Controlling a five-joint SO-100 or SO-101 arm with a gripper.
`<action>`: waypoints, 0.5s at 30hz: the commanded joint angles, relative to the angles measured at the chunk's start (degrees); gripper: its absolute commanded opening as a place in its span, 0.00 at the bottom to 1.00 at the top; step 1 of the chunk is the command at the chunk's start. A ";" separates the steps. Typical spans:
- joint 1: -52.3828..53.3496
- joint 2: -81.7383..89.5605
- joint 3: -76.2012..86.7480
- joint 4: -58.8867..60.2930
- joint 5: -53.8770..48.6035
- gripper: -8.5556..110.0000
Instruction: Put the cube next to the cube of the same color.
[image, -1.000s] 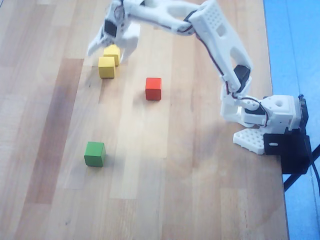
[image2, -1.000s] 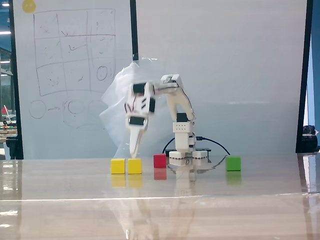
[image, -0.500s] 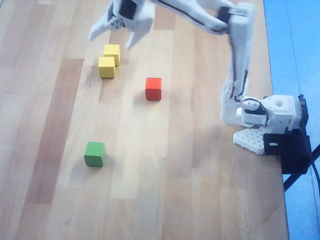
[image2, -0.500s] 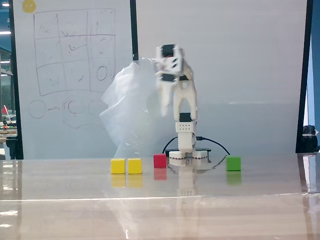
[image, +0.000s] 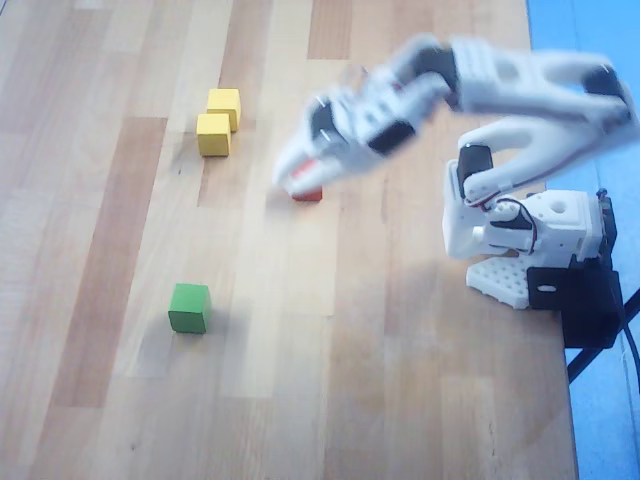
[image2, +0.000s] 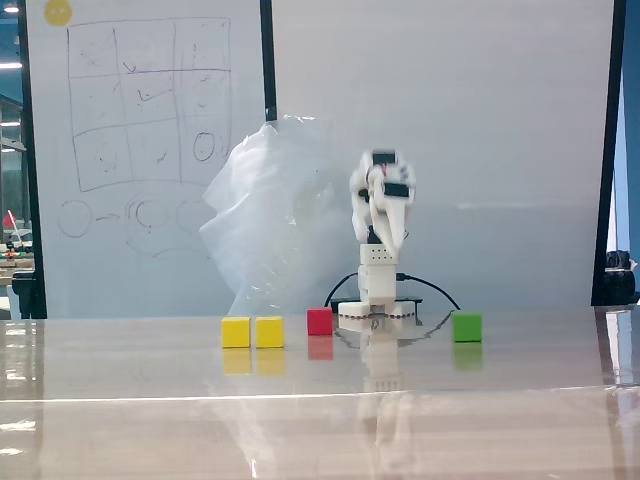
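We see a pale wooden bench (image: 120, 400) of long planks from overhead, glossy and reflective in the fixed view; behind it stands a whiteboard (image2: 140, 150) with sketched grids and circles, and a crumpled clear plastic sheet (image2: 270, 220); the two yellow cubes, one (image: 213, 134) and its twin (image: 224, 107), sit side by side with a small gap between them; a red cube (image: 308, 194) lies partly under the blurred end effector (image: 295, 180), raised above the bench, and we cannot tell whether its fingers are apart; a green cube (image: 189, 307) sits well apart.
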 joint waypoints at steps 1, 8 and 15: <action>-0.18 21.27 16.79 -4.75 0.44 0.12; 8.00 33.31 24.26 -2.29 0.97 0.11; 8.44 36.12 24.26 4.75 1.14 0.11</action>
